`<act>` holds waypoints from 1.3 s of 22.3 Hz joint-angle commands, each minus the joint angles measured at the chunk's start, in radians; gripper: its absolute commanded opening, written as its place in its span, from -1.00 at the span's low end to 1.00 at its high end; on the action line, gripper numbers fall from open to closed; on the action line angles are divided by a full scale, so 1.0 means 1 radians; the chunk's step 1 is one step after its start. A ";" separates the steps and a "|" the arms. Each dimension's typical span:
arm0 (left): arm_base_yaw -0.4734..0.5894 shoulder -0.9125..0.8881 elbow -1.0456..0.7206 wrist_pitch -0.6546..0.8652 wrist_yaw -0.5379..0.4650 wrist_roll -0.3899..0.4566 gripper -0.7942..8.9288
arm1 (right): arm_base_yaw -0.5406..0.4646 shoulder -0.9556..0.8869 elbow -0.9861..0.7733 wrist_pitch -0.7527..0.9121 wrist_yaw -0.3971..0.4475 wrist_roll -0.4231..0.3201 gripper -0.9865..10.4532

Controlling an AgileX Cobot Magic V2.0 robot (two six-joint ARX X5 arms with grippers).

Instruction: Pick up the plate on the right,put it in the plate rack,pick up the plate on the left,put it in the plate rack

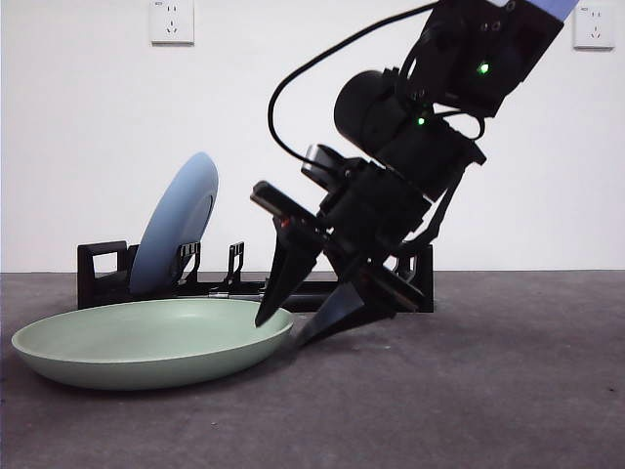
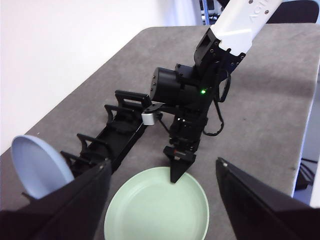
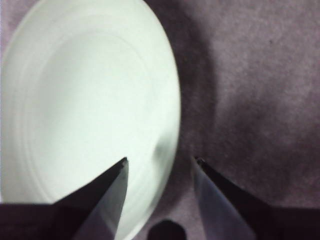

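Note:
A pale green plate (image 1: 146, 342) (image 2: 150, 210) (image 3: 90, 100) lies flat on the grey table, in front of the plate rack (image 1: 103, 269) (image 2: 122, 130). A light blue plate (image 1: 181, 220) (image 2: 37, 167) stands on edge in the rack's left end. My right gripper (image 1: 280, 332) (image 3: 161, 160) is open and tilted down at the green plate's right rim, one jaw over the plate's inside and the other outside on the table. The left gripper (image 2: 163, 162) hangs high above the scene, open and holding nothing.
The black rack runs along the back of the table, close behind the right arm. White wall with sockets (image 1: 172, 21) stands behind it. Bare grey table (image 1: 488, 391) stretches to the right of the green plate.

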 commanded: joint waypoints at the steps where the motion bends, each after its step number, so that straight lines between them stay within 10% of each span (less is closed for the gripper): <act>1: -0.027 0.006 -0.005 0.007 -0.029 0.023 -0.11 | 0.005 0.023 -0.012 0.008 0.003 0.011 -0.46; 5: -0.067 0.019 -0.005 0.006 -0.067 0.030 -0.11 | 0.005 0.023 -0.012 0.011 0.005 0.011 -0.87; 20: -0.381 0.172 -0.005 -0.049 -0.302 0.127 -0.11 | -0.011 -0.057 0.006 -0.013 0.001 0.044 -0.85; 29: -0.746 0.402 -0.005 -0.019 -0.624 0.319 -0.11 | -0.200 -0.344 0.175 -0.533 0.003 -0.160 -0.85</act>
